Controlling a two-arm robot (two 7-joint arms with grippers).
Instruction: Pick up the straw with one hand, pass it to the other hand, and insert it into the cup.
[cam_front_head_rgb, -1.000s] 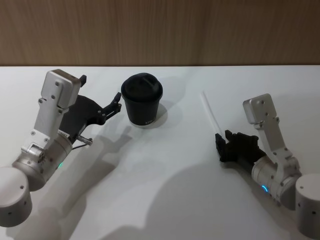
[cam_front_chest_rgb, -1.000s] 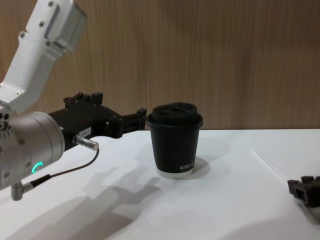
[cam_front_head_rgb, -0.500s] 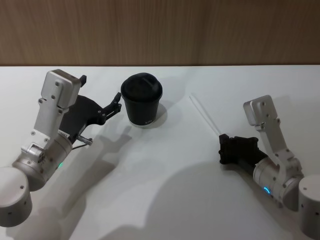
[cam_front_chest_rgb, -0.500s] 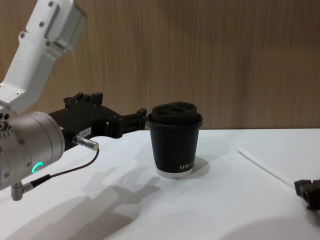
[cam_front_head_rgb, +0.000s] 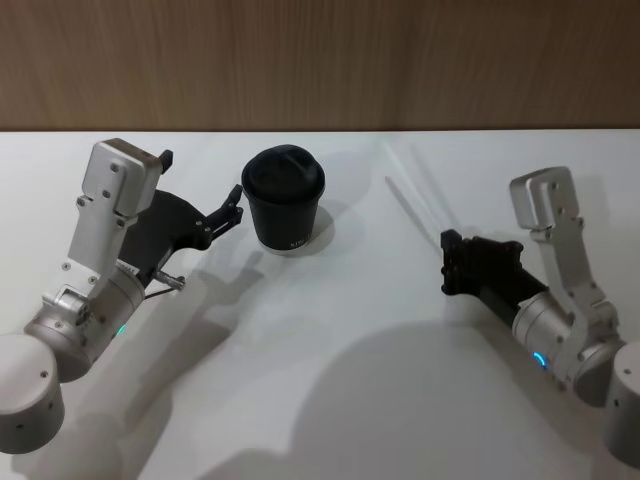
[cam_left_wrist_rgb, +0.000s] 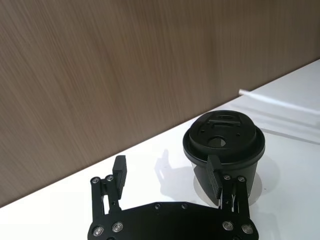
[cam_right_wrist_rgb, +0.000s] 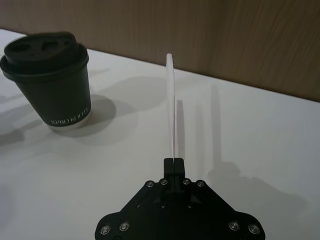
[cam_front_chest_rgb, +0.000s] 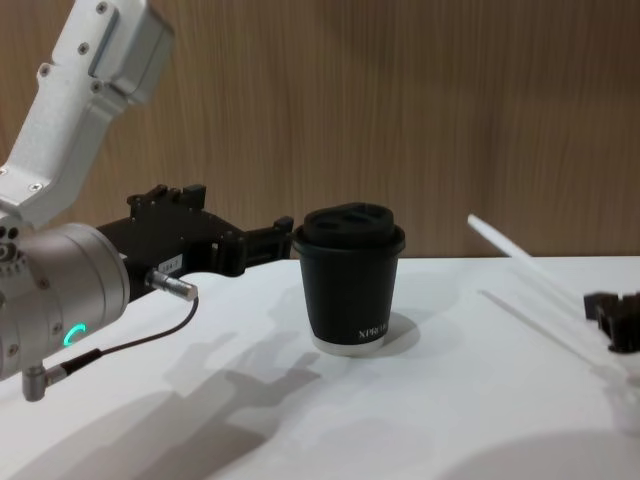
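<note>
The black lidded cup (cam_front_head_rgb: 285, 200) stands upright on the white table (cam_front_head_rgb: 330, 340), left of centre. My left gripper (cam_front_head_rgb: 202, 180) hovers open just left of the cup, one finger (cam_left_wrist_rgb: 215, 175) close to its side. My right gripper (cam_front_head_rgb: 448, 262) is to the right of the cup, shut on one end of the thin white straw (cam_front_chest_rgb: 525, 256). The straw (cam_right_wrist_rgb: 171, 100) is raised off the table and slants up toward the back wall, with its free end level with the cup's lid. The cup (cam_right_wrist_rgb: 55, 75) sits apart from it, to its left.
A wooden wall (cam_front_head_rgb: 400, 60) runs along the table's far edge. The straw's shadow (cam_front_chest_rgb: 540, 320) lies on the table under it. Bare tabletop spreads between the two arms and in front of the cup.
The right gripper has lifted the straw off the table and moved farther from me. The straw's free end now points upward. The left arm and the cup have not moved.
</note>
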